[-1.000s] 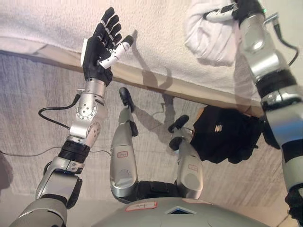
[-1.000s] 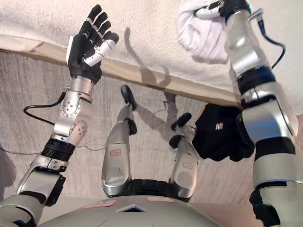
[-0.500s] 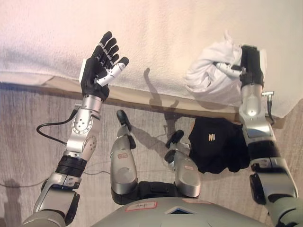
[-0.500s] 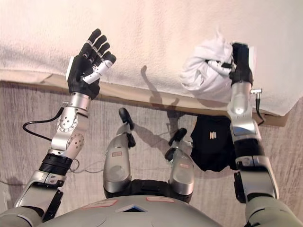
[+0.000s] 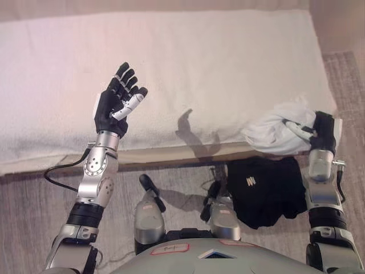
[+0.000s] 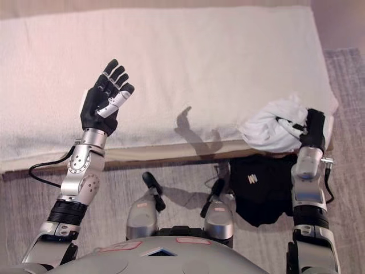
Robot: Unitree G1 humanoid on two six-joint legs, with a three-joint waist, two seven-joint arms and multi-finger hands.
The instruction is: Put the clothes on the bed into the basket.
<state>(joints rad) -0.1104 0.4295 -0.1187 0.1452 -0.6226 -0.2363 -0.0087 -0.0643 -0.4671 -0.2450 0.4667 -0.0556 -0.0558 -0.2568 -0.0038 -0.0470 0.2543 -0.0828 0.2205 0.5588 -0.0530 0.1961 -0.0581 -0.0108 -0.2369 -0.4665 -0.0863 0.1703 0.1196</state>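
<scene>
Low in the frame, right of centre, a black garment [image 5: 265, 191] lies on the grey carpet [image 5: 34, 205]. Just above it, the right hand [image 5: 320, 131] grips a bunched white garment [image 5: 278, 132] at the near right edge of the bed [image 5: 199, 63]. Left of centre, the left hand [image 5: 117, 103] hovers over the bed with fingers spread.

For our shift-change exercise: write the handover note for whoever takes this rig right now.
Right robot hand: shut on the white garment, held over the bed's near right edge.
Left robot hand: open, raised over the bed, holding nothing.
Black garment: on the floor by the bed's edge.
Done: white garment picked up.
Left: put it in the basket, which shows in no view.
</scene>
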